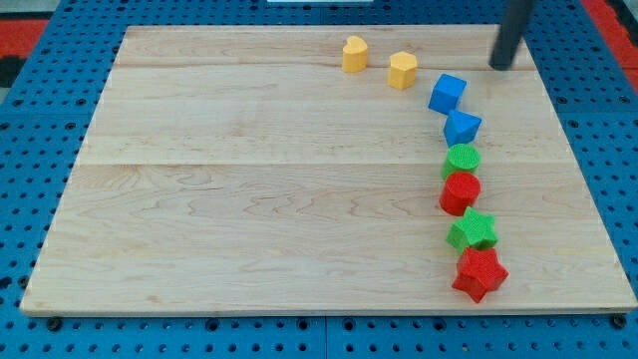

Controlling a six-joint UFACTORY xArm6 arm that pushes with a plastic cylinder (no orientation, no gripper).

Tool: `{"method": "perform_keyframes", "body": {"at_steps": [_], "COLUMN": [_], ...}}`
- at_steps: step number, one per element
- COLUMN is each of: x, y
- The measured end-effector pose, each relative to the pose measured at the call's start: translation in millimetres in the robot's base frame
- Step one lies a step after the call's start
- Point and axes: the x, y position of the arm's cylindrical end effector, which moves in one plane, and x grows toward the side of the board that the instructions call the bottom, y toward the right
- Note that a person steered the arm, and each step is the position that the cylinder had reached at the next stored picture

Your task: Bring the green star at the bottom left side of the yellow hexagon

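The green star (474, 231) lies at the view's lower right, touching the red star (479, 273) below it and close under a red cylinder (460, 191). The yellow hexagon (403, 70) sits near the view's top, right of centre, beside a yellow heart-like block (354, 54). My tip (500, 66) rests on the board at the view's top right, right of the yellow hexagon and above a blue cube (448, 93). It is far above the green star and touches no block.
A blue triangular block (462, 127) and a green cylinder (462, 159) continue the curved column of blocks down the view's right side. The wooden board (249, 199) lies on a blue pegboard (30, 150), with its right edge near the column.
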Motion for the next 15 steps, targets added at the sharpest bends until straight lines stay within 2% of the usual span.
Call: {"method": "perform_keyframes", "body": {"at_steps": [2, 3, 5, 7, 8, 9, 10, 11, 13, 14, 15], "x": [150, 195, 239, 191, 215, 242, 253, 239, 168, 169, 136], "y": [-20, -16, -94, -194, -149, -157, -213, -235, -224, -234, -243]}}
